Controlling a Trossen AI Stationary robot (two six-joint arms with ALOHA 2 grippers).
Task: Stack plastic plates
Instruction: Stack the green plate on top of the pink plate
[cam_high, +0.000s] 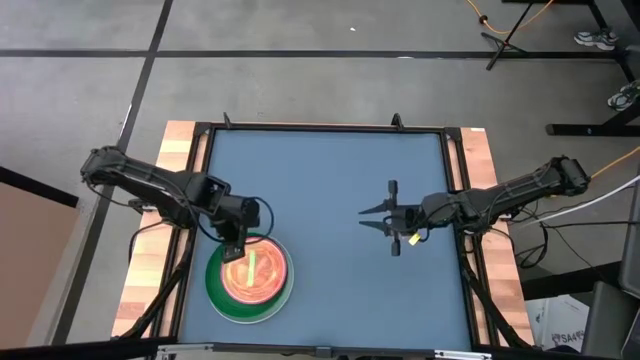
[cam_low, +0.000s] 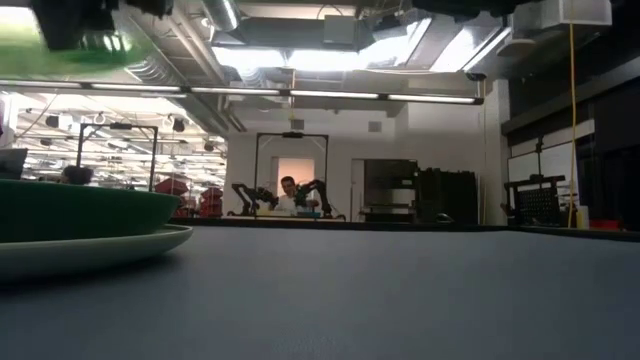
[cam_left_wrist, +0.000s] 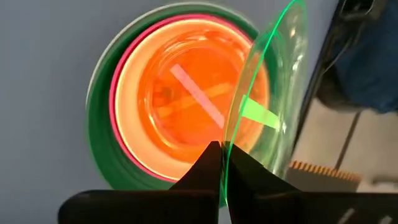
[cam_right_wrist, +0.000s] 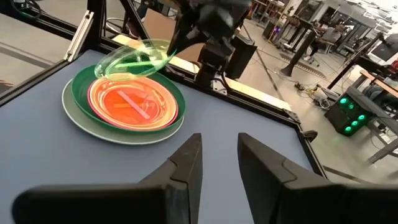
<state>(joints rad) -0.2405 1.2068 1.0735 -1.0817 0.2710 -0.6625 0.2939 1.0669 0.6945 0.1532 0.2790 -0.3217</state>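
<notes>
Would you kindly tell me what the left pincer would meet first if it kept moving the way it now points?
Probably the orange plate topping the stack below; the left pincer points down, gripping the green translucent plate by its rim.

The room is a large workshop with a grey floor (cam_high: 300, 60) marked by dark lines. Long ceiling lights (cam_low: 330, 95) shine. A person (cam_low: 288, 197) sits far behind the blue table (cam_high: 330, 190).
</notes>
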